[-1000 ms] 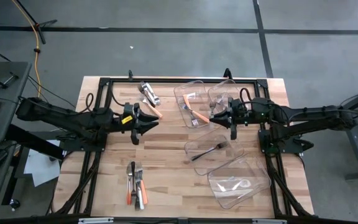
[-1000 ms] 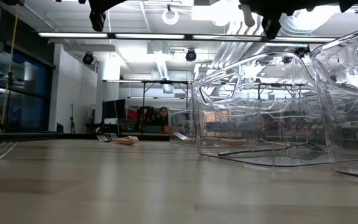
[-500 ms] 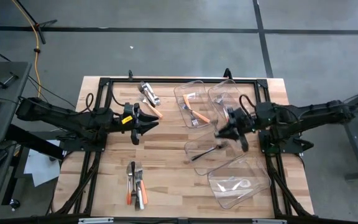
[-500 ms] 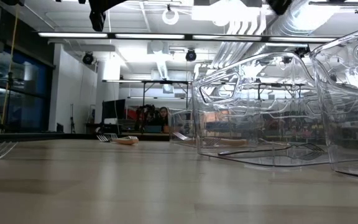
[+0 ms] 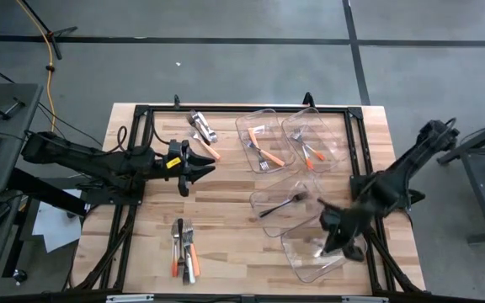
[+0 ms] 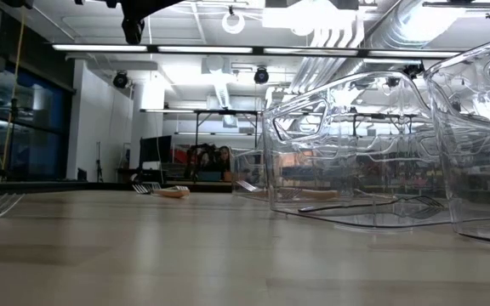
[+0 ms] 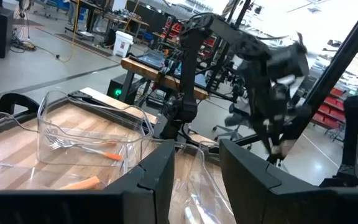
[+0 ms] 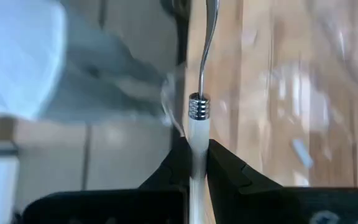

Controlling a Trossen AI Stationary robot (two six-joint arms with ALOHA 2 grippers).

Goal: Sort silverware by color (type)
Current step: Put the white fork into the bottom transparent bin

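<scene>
Carrying a white-handled utensil to the bin at five o'clock

The right gripper (image 5: pixel 337 238), clamped tight on the white-handled utensil (image 8: pixel 196 134), hangs over the clear bin (image 5: pixel 306 261) at the table's five o'clock. Next, I judge, comes lowering and letting go inside it. The left gripper (image 5: pixel 194 160), at ten o'clock, stands part-open and empty; unsorted silverware (image 5: pixel 183 248) lies at seven o'clock.
</scene>
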